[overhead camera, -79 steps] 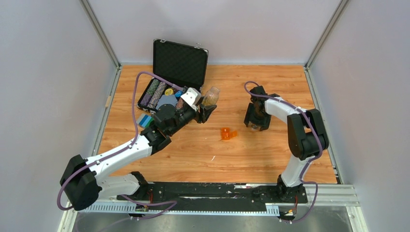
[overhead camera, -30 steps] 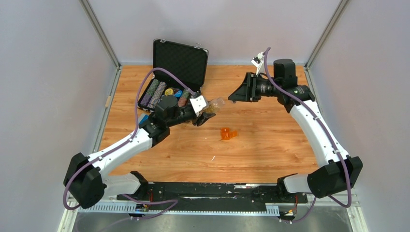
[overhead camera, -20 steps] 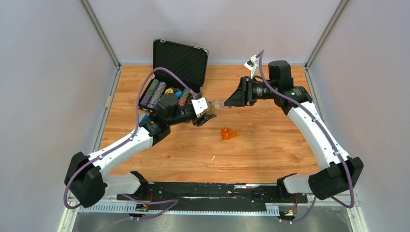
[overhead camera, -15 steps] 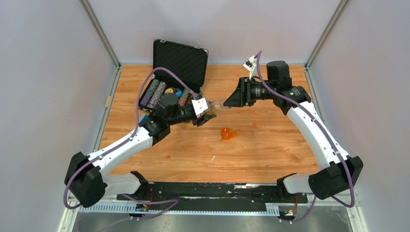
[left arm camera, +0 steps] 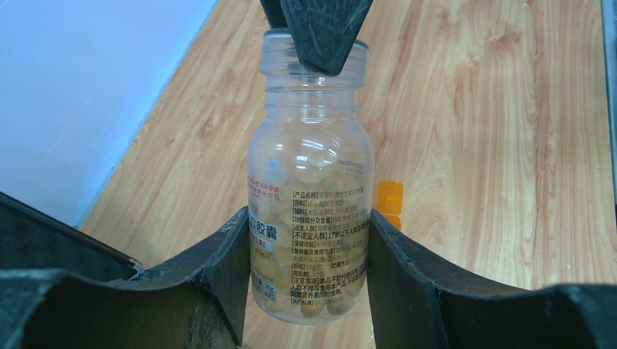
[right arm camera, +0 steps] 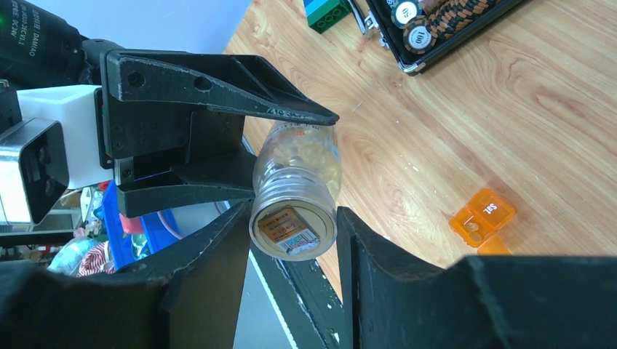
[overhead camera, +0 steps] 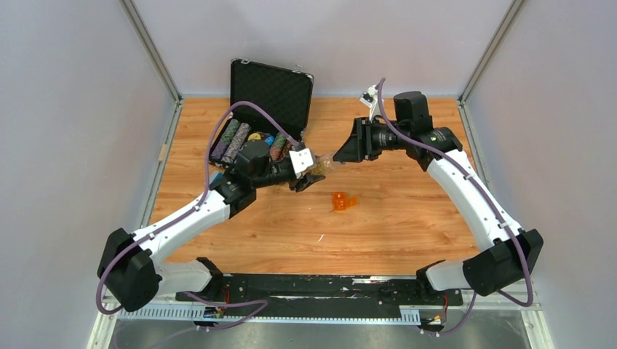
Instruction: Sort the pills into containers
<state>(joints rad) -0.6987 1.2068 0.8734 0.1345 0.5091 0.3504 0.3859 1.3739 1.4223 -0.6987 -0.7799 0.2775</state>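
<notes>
The left arm's fingers (left arm camera: 231, 256) are clenched on the lower body of a clear pill bottle (left arm camera: 309, 182), one finger pressed to each side of its printed label. Pale yellow pills (left arm camera: 304, 294) fill much of the bottle. In the top view the bottle (overhead camera: 325, 164) is held lying roughly level above the wooden tabletop (overhead camera: 407, 233), between the two arms, with its cap end pointing toward the right arm.

The right arm's fingers (right arm camera: 218, 254) are closed around that cap end. In the right wrist view they sit against both sides of the cap, whose stickered top faces the camera, and the bottle (right arm camera: 298, 163) runs away from the lens into the left arm's fingers (right arm camera: 218, 87). The left wrist view shows a right finger (left arm camera: 324, 33) lying over the cap.

The small orange container box (overhead camera: 340, 201) rests on the tabletop just nearer the arm bases than the bottle, apart from both sets of fingers. It also shows past the bottle in the left wrist view (left arm camera: 389, 200) and at the lower right of the right wrist view (right arm camera: 482, 214).

An open black case (overhead camera: 269, 91) with rows of chips (overhead camera: 236, 139) stands at the far left.
</notes>
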